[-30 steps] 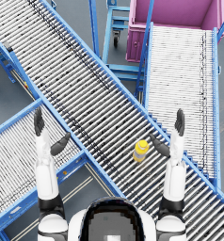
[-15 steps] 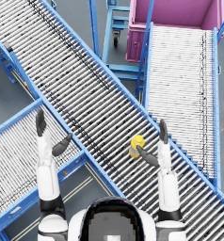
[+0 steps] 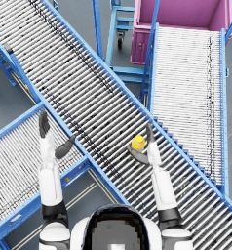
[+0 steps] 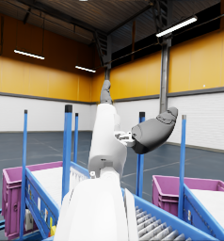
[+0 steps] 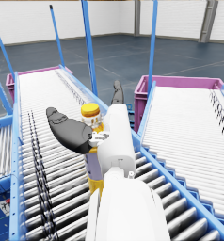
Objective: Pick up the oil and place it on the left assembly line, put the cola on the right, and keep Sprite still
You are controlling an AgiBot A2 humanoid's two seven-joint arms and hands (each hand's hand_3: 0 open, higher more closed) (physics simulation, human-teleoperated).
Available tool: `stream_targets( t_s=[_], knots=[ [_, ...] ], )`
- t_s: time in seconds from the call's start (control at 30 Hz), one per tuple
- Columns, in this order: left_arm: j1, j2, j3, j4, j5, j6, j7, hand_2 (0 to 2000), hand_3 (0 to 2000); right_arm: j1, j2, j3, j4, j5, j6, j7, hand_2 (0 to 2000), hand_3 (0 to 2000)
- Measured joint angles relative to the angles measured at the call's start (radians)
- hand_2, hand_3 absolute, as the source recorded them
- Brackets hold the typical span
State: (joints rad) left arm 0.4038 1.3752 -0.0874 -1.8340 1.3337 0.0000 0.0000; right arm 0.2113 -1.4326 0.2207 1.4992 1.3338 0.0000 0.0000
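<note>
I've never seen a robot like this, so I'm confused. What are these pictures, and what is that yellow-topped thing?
This is a computer-drawn robot with two white arms and dark hands. One picture looks down from its head. The other two look along each forearm. Below runs a long grey roller belt with blue rails. Beside it lie a left belt and a right belt. A yellow-capped oil bottle stands upright on the long belt. The right hand is spread open, with the bottle between its thumb and fingers. The left hand is open and holds nothing. A pink box sits at the right belt's far end.
</note>
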Motion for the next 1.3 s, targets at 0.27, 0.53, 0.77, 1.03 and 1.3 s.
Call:
stream_targets(
  t_s=[0.27, 0.53, 0.77, 1.03, 1.3],
  knots=[
    [0.002, 0.007, 0.009, 0.029, 0.000, 0.000, 0.000, 0, 0, 0.084, -0.043, 0.047, -0.235, 0.000, 0.000, 0.000, 0, 0],
    [0.001, 0.014, 0.009, 0.036, 0.000, 0.000, 0.000, 0, 0, 0.164, -0.073, 0.079, -0.374, 0.004, 0.038, -0.004, 2000, 980],
    [-0.003, 0.019, 0.011, 0.024, 0.000, 0.000, 0.000, 0, 0, 0.161, -0.063, 0.075, -0.290, 0.006, -0.027, -0.013, 2000, 2000],
    [-0.019, 0.026, 0.055, 0.010, 0.000, 0.000, 0.000, 0, 0, 0.233, -0.104, -0.011, 0.027, 0.001, 0.084, -0.002, 2000, 2000],
    [-0.055, 0.032, 0.218, 0.015, 0.133, 0.000, 0.000, 0, 0, 0.355, -0.028, 0.107, 0.175, 0.001, 0.158, -0.001, 2000, 2000]
  ],
)
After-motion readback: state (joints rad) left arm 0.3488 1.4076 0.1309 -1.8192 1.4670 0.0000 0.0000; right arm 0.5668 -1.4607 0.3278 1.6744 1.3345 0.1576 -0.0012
